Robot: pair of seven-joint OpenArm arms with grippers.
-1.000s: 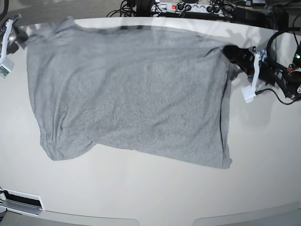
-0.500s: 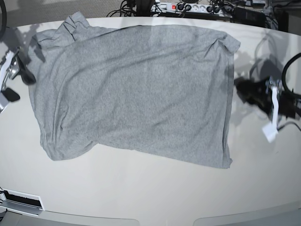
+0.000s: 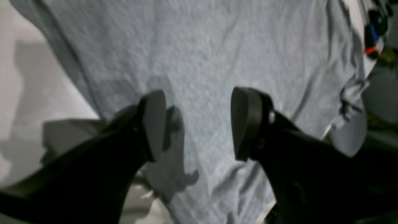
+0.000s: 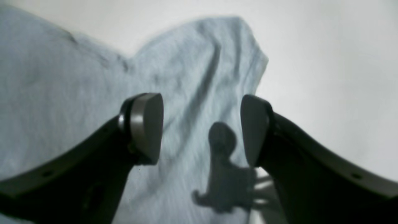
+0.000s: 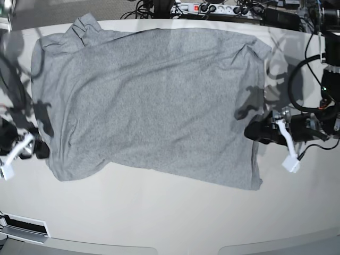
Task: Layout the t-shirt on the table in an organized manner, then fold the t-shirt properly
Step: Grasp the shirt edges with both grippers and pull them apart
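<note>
- The heather-grey short-sleeved cotton t-shirt (image 5: 149,106) now lies spread on the large glossy white tabletop (image 5: 170,212), its far corners released since a second ago; both arms have since come down to its near half
- The left gripper (image 5: 254,132), at the scene's right edge of the shirt, stands wide and holds nothing; the right gripper (image 5: 38,150), at the scene's left edge, likewise
- Judged from this, layout is mostly done, though the near hem runs slanted
- The base view alone shows the whole outline and the bunched far-left corner
- The wrist views alone show the spread jaws of the left gripper (image 3: 197,124) and right gripper (image 4: 202,129) above wrinkled cloth
</note>
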